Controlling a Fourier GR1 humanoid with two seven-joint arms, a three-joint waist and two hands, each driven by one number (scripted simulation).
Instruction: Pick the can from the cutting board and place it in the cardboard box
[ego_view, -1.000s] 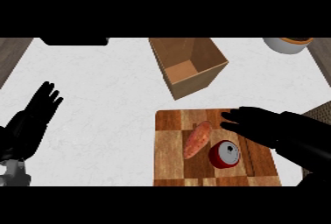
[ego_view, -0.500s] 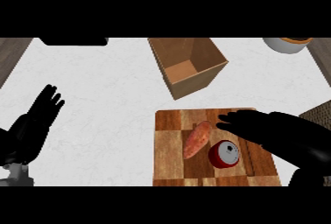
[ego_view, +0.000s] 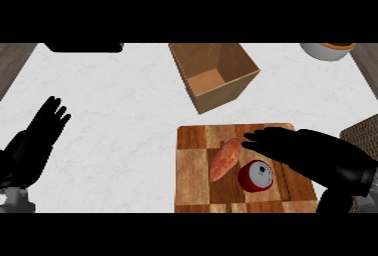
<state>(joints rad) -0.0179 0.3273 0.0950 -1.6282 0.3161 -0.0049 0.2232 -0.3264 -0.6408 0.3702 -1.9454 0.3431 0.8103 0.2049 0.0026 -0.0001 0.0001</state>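
Observation:
A red can (ego_view: 255, 177) with a silver top lies on the checkered wooden cutting board (ego_view: 196, 192) at the lower right. My right hand (ego_view: 303, 150) hovers over the board just right of and above the can, fingers stretched out toward the left, holding nothing. An orange sweet potato (ego_view: 224, 159) lies on the board just left of the can. The open cardboard box (ego_view: 214, 75) stands behind the board, near the top centre. My left hand (ego_view: 37, 137) rests open at the left edge, fingers up.
A bowl (ego_view: 328, 50) shows at the top right corner. A dark object (ego_view: 85, 47) sits at the top left. A brown woven thing (ego_view: 363, 131) shows at the right edge. The white counter (ego_view: 125, 140) lies bare between my left hand and the board.
My right hand has drawn closer over the can, its fingers shifting left above the board. The left hand stayed at rest.

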